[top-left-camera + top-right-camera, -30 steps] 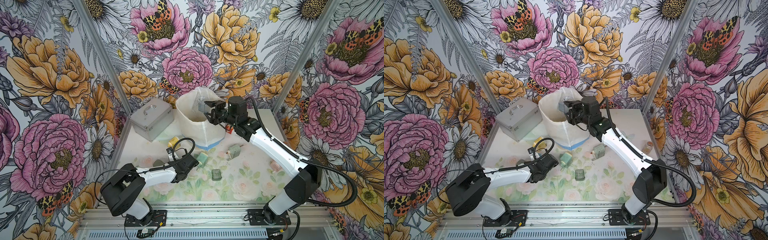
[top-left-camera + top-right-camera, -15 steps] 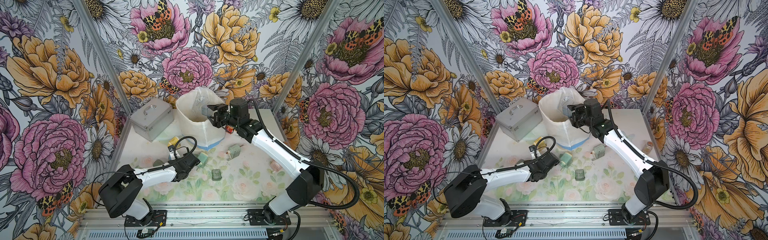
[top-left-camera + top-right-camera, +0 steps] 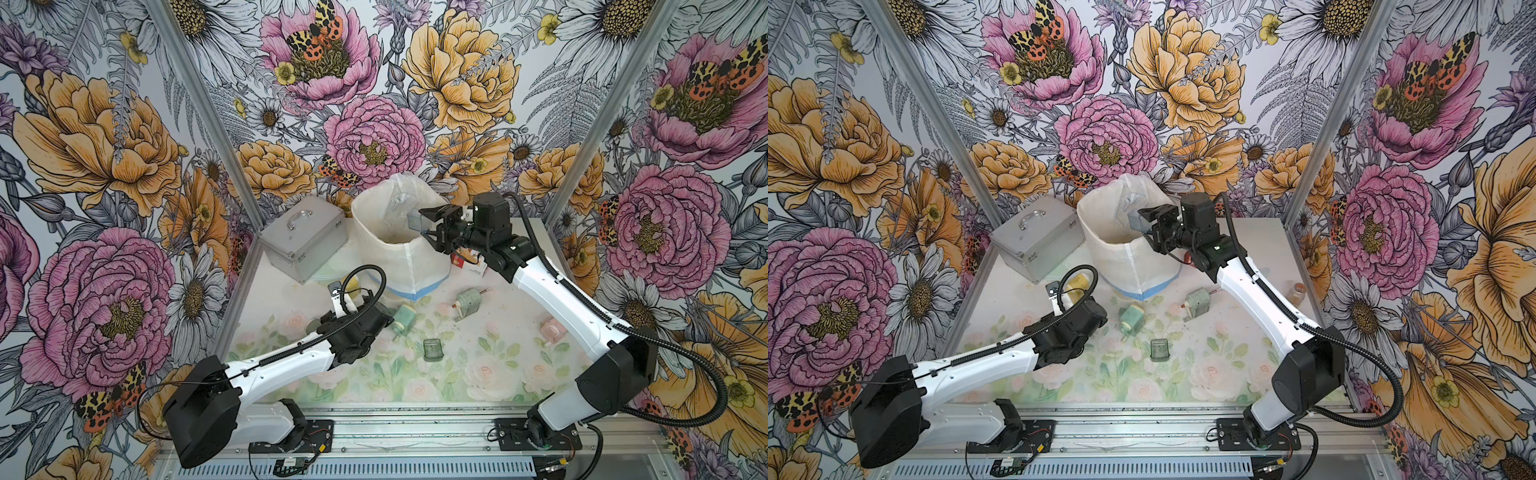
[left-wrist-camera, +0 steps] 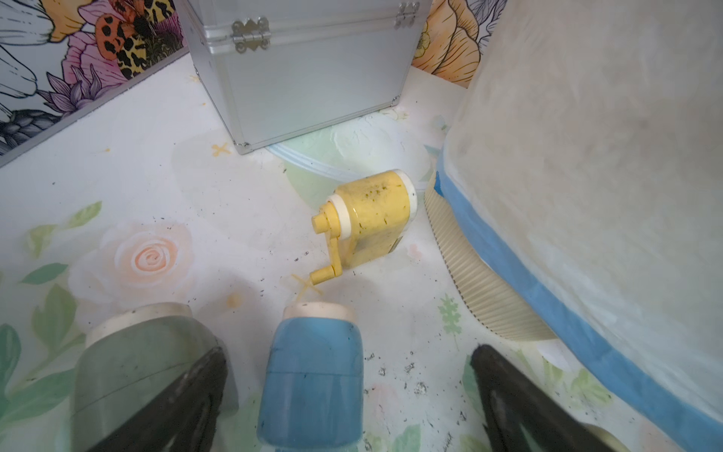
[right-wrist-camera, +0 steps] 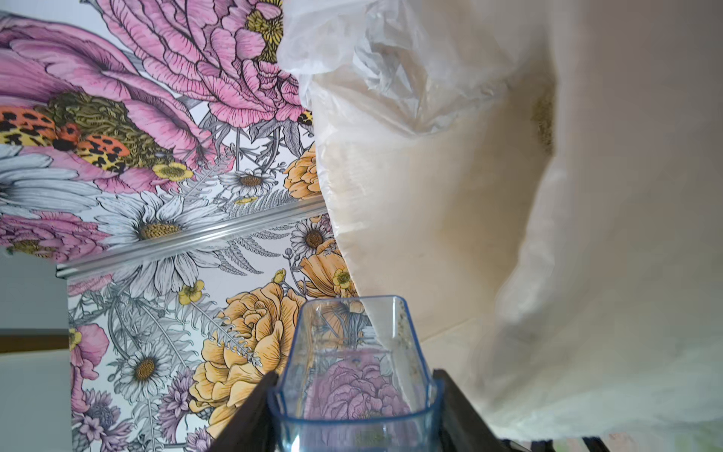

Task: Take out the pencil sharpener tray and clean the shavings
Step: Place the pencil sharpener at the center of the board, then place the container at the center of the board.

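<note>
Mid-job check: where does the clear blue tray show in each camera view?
Top view: clear blue tray in the right claw, at the opening of the white bin.
Top view: same place, mid-frame.
Left wrist: not in it.
Right wrist: bottom centre, in the claw.
Shared landmark: the white bin, in all four views.

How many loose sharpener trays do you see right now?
2. One clear tray is gripped in the right pincer at the white bin's rim; one green tray lies on the table near the middle. Others may be hidden.
</note>
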`<state>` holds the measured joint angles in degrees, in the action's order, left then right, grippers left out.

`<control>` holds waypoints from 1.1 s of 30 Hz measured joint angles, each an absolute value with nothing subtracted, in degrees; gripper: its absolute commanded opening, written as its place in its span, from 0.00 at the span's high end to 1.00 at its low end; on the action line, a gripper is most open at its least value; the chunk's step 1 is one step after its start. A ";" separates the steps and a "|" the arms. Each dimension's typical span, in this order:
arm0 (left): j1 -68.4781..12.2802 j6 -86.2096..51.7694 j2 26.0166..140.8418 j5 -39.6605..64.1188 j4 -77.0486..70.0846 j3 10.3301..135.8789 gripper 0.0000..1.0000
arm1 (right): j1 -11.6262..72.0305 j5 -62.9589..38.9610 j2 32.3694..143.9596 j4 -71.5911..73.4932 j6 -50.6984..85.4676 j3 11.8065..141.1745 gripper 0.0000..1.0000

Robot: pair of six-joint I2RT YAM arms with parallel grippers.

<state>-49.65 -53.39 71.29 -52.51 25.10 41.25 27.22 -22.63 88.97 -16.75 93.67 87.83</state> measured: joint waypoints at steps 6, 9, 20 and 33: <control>-47.94 -46.46 68.93 -53.32 25.10 41.25 0.01 | 26.55 -28.88 89.03 -17.23 84.12 89.78 0.71; -45.17 -44.95 67.22 -53.60 25.12 41.25 0.01 | 26.55 -31.22 89.71 -19.25 78.06 91.94 0.71; -36.80 -37.78 61.06 -51.79 21.32 39.79 0.01 | 26.55 -28.42 90.70 -39.20 49.45 105.38 0.72; -33.47 -22.59 62.61 -40.97 7.18 37.63 0.01 | 27.05 -16.43 91.31 -53.34 28.67 108.99 0.72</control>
<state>-33.47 -22.59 62.61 -40.97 7.18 37.63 27.05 -16.43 91.31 -53.34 28.67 108.99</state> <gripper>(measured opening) 0.986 0.581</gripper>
